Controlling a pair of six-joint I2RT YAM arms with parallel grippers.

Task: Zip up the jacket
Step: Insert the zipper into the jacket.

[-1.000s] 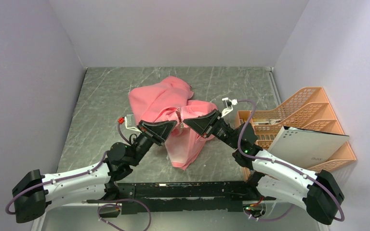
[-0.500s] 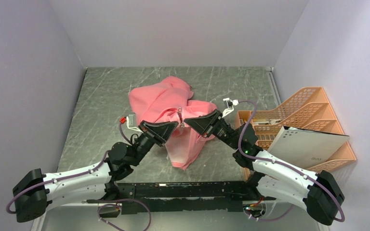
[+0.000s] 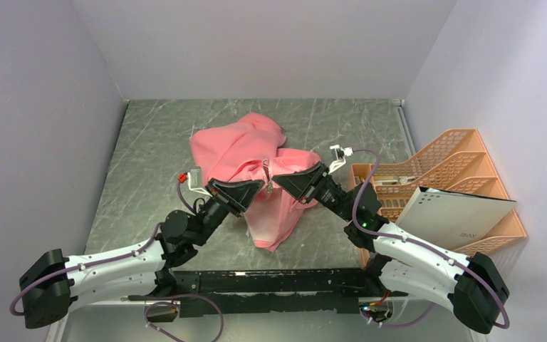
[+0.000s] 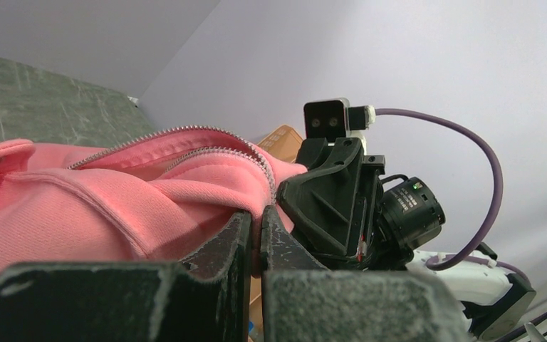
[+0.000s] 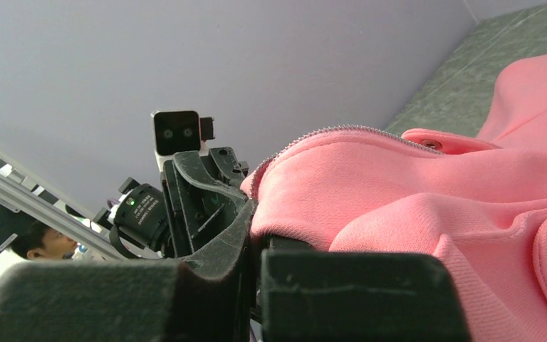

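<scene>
The salmon-pink jacket (image 3: pixel 235 149) lies bunched at the middle of the grey table, its near part lifted off the surface. My left gripper (image 3: pixel 259 187) and right gripper (image 3: pixel 278 179) meet nose to nose at the front opening, each shut on a fold of the jacket's edge. A curved row of metal zipper teeth shows between them. In the left wrist view my left gripper (image 4: pixel 256 215) pinches pink fabric just under the open zipper teeth (image 4: pixel 185 133). In the right wrist view my right gripper (image 5: pixel 256 229) clamps the jacket (image 5: pixel 413 185) below its zipper teeth (image 5: pixel 342 130).
An orange file rack (image 3: pixel 441 160) stands at the right edge of the table, with a white folder (image 3: pixel 459 214) in it. White walls close in the left, back and right sides. A black rail (image 3: pixel 278 281) runs along the near edge between the arm bases.
</scene>
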